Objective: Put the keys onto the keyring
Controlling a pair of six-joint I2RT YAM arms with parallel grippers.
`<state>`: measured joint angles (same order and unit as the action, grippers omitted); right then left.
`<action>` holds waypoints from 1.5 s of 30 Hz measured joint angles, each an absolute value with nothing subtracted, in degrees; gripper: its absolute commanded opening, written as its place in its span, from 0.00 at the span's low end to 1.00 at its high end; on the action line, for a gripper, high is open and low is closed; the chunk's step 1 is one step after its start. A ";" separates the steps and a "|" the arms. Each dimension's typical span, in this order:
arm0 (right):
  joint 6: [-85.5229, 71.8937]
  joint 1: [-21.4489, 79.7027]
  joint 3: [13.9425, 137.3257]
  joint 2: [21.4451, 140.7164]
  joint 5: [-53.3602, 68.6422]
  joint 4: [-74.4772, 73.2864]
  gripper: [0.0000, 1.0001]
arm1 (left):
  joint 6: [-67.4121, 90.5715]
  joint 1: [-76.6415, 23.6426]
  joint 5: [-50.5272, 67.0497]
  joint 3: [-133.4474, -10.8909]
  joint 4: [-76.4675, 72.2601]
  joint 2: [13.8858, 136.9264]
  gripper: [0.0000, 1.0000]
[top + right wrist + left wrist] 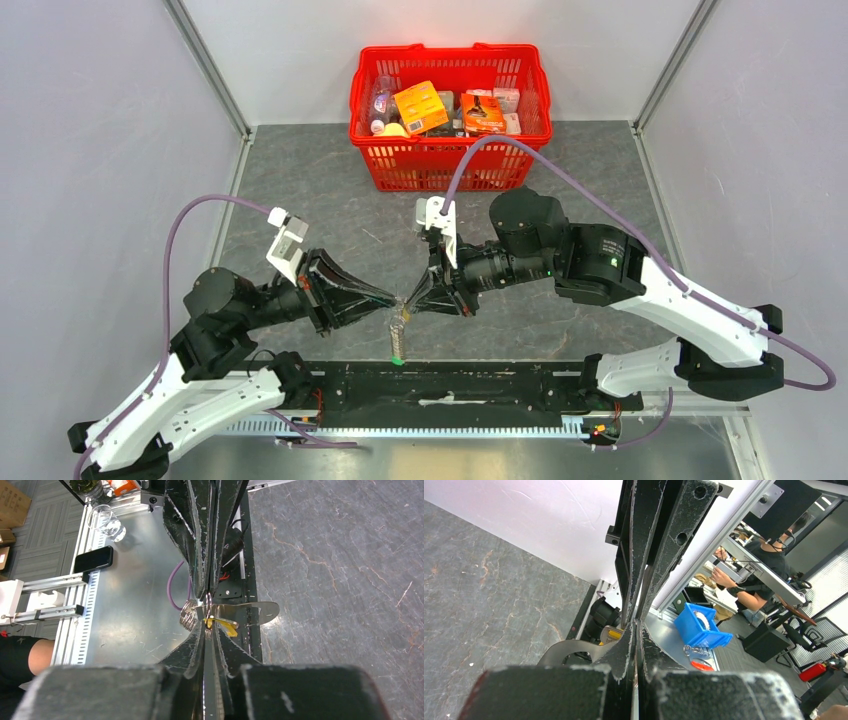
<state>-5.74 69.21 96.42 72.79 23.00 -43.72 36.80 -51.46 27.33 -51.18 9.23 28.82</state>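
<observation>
Both grippers meet tip to tip above the table's near middle. My left gripper (pixel 392 297) (pixel 636 626) is shut on the keyring's thin wire (pixel 207 600). The keyring's coiled stretch (pixel 188 615) shows just left of the tips. My right gripper (pixel 409 300) (pixel 208 630) has closed to a narrow slit on the yellow key (pixel 226 626), right at the wire. That key's yellow head (pixel 614 634) peeks out beside the left fingers. A flat metal tab (pixel 257 612) (pixel 566 652) sticks out sideways. The keyring (pixel 399 322) hangs below the tips, with the green key (pixel 398 357) dangling at its bottom.
A red basket (pixel 440 165) full of packets stands at the back centre, behind the right arm. A black rail (pixel 450 385) runs along the near edge under the hanging keys. Off the table lie a phone (pixel 93 559) and a blue bin (pixel 700 627).
</observation>
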 measured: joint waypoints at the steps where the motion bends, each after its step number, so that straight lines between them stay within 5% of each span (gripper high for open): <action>1: -5.74 69.21 96.36 72.79 22.98 -43.70 0.08 | 36.91 -51.46 27.14 -51.18 9.06 28.82 0.02; 4: -5.58 69.21 96.23 72.79 23.00 -43.59 0.00 | 37.12 -51.46 26.96 -51.18 8.80 28.82 0.02; 45: -2.92 73.14 94.54 72.49 18.98 -40.75 0.00 | 39.24 -51.51 20.93 -49.30 5.37 27.62 0.02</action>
